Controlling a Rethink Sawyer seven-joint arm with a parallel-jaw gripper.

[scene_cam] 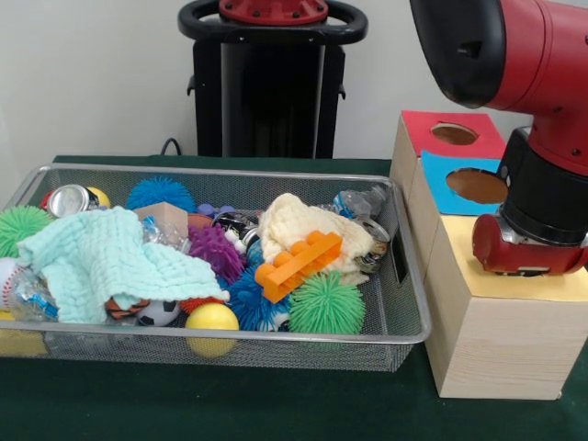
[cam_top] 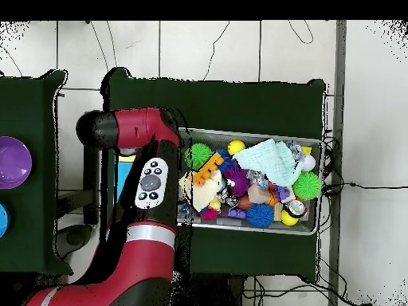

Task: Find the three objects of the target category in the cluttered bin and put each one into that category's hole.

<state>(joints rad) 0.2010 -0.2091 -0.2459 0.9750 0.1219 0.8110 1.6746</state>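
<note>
Rags with the bright print are nowhere to be seen in the wire bin from either view; any still in there must lie buried under the clutter. On top sit a mint-green cloth, a cream cloth, an orange block, spiky balls in green, blue and purple, a yellow ball and a few cans.

The arm's wrist hangs over the yellow-faced box, just beside the bin, and hides the yellow hole completely. The blue hole and red hole behind it are open to view. The hand is tucked under the wrist, nearly closed, so I cannot tell whether it carries anything.

Judging from this, the arm is at the drop-off. To do it well, the hand should be centred over the yellow hole and low before letting go, since a limp rag can drape on the rough paper edge. For the next search, lifting the mint-green cloth aside looks the most promising way to uncover what lies beneath.
</note>
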